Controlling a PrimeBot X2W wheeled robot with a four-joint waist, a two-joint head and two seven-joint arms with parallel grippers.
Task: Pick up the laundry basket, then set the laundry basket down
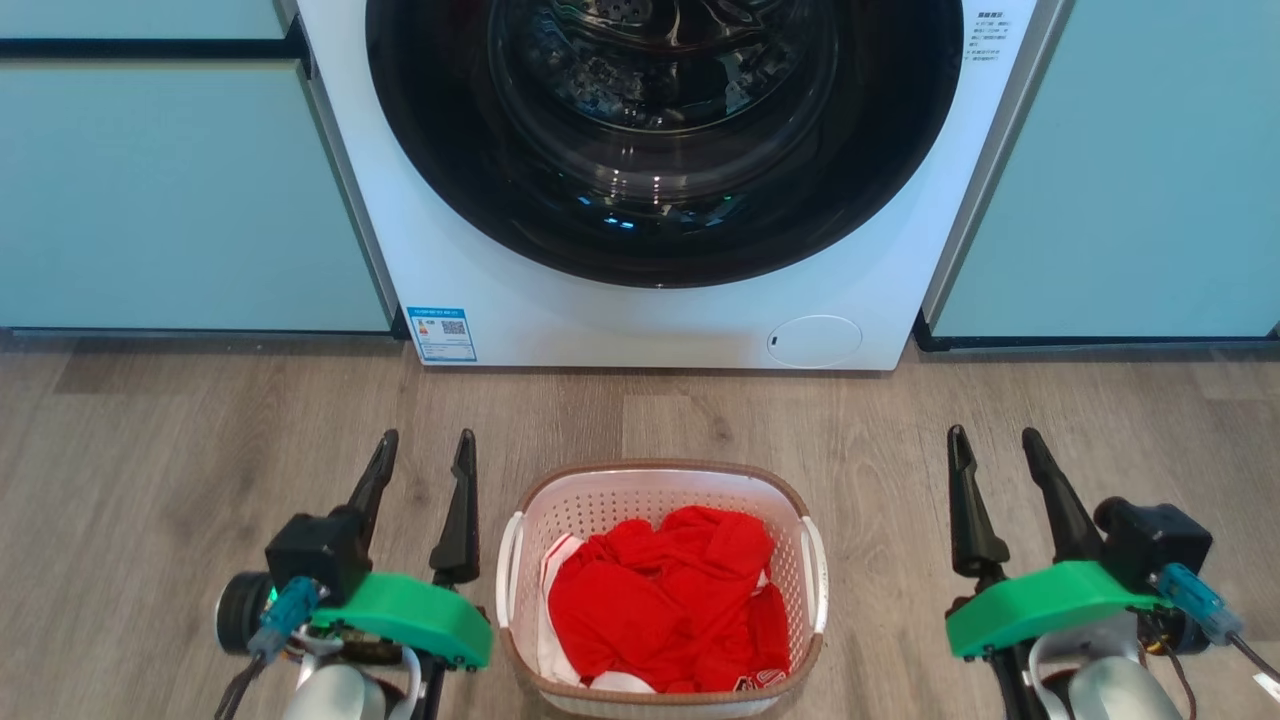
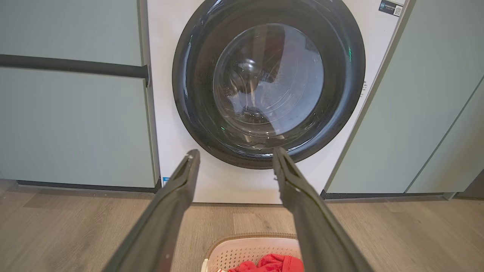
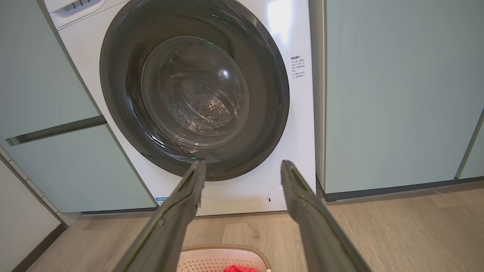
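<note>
Head view, washing machine (image 1: 600,325): white, with a round dark door, straight ahead of me between pale green cabinets (image 1: 180,200).
Floor (image 1: 200,450): wood planks running up to the machine's foot.
Basket (image 1: 650,497): upright on the floor in front of the machine, between my two arms, touched by neither.
Red clothes (image 1: 665,590): heaped inside, below the rim.
Left fingers (image 1: 462,505): spread apart, holding nothing, just beside the basket's left side.
Right fingers (image 1: 968,510): spread apart, holding nothing, farther off from its right side.
Handles (image 1: 508,570): one on each side wall, both free.
Stage: this fits a basket waiting to be lifted as well as one already set back down; I cannot tell which.
Care: either way, I judge the basket should stay level and both sides be handled evenly, so the clothes stay in.
</note>
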